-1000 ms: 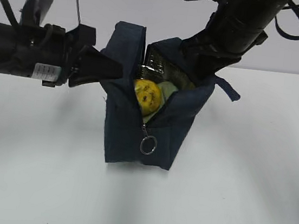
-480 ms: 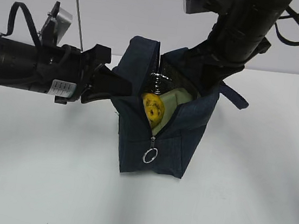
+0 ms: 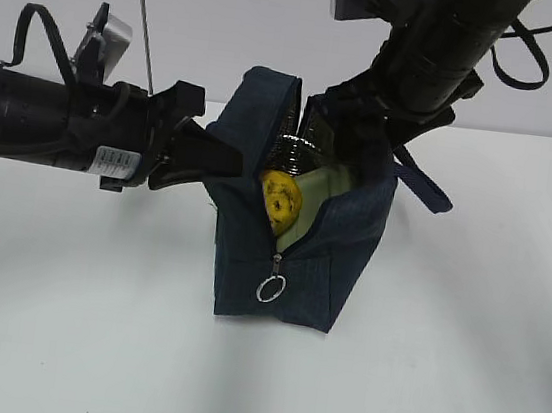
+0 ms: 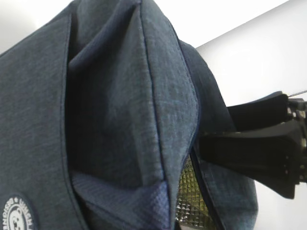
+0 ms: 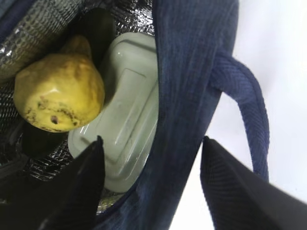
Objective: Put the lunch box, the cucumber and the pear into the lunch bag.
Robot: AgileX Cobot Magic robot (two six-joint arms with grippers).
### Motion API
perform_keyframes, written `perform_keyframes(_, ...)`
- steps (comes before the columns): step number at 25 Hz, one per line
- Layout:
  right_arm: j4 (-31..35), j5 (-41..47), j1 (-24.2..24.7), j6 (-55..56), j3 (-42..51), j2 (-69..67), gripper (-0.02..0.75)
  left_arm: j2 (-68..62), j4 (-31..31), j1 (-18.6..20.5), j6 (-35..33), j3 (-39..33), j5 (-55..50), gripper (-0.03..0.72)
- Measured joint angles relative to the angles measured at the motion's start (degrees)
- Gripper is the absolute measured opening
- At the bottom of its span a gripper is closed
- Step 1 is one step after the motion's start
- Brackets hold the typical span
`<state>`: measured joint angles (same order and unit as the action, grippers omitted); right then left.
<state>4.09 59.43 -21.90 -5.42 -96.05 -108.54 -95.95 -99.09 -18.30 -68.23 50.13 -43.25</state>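
The navy lunch bag (image 3: 279, 267) stands open on the white table. Inside it, the yellow pear (image 3: 280, 199) rests against the pale green lunch box (image 3: 326, 185). Both show in the right wrist view, pear (image 5: 60, 93) left of lunch box (image 5: 127, 120). A dark shape behind the pear may be the cucumber; I cannot tell. My left gripper (image 3: 223, 163) is shut on the bag's left wall, whose fabric (image 4: 120, 96) fills the left wrist view. My right gripper (image 5: 152, 143) is open, one finger inside and one outside the bag's right wall (image 5: 187, 72).
The bag's strap handle (image 5: 244, 105) loops outside its right wall. The zipper's metal ring (image 3: 270, 288) hangs on the front. White table (image 3: 461, 340) lies around the bag. The left gripper's black fingers (image 4: 254, 153) show in the left wrist view.
The bag and my left arm moved to the right during the last second, then held. My right arm stayed at the bag's right rim and shifted slightly left.
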Motion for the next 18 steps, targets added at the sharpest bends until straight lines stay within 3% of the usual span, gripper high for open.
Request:
perform_keyframes(8, 1.7, 2.4, 0.0, -0.4, 0.0, 0.9, 0.494, 0.0, 0.0, 0.0, 0.0, 0.0, 0.1, -0.019)
perform_keyframes(18, 4.5, 6.5, 0.0, -4.2, 0.0, 11.8, 0.494, 0.0, 0.0, 0.0, 0.0, 0.0, 0.2, -0.019)
